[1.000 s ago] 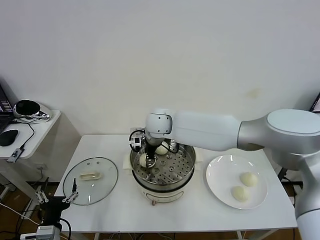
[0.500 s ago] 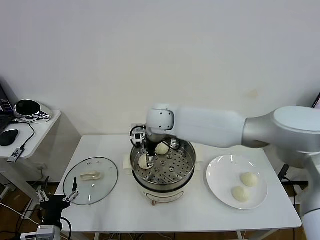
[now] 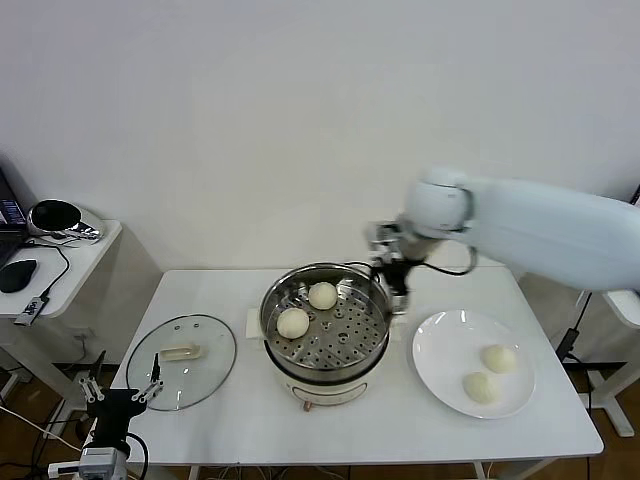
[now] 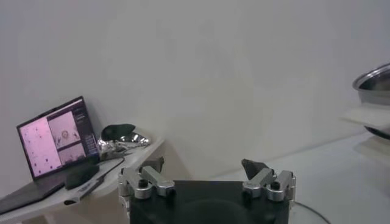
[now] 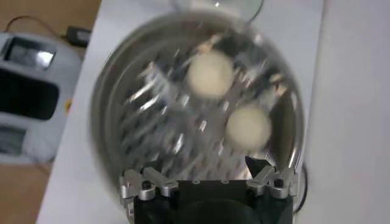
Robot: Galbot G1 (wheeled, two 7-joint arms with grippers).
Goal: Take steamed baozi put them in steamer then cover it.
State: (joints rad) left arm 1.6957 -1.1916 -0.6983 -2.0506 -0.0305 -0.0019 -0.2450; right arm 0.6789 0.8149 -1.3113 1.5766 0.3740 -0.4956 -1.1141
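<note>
Two buns in the pot, two on the plate, lid off.

Right gripper (image 3: 399, 291), released and empty, hangs mid-frame above the shiny round steel steamer (image 3: 325, 372) rim; round cream-white baozi (image 3: 293, 323) inside. Clear glass cover (image 3: 182, 361) lower left; left gripper (image 3: 122, 394) released beside it.

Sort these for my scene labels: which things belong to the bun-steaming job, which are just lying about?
Job: two baozi in the steamer, two on the plate, the cover, open right gripper.
Lying about: laptop, mouse, parked left gripper.
</note>
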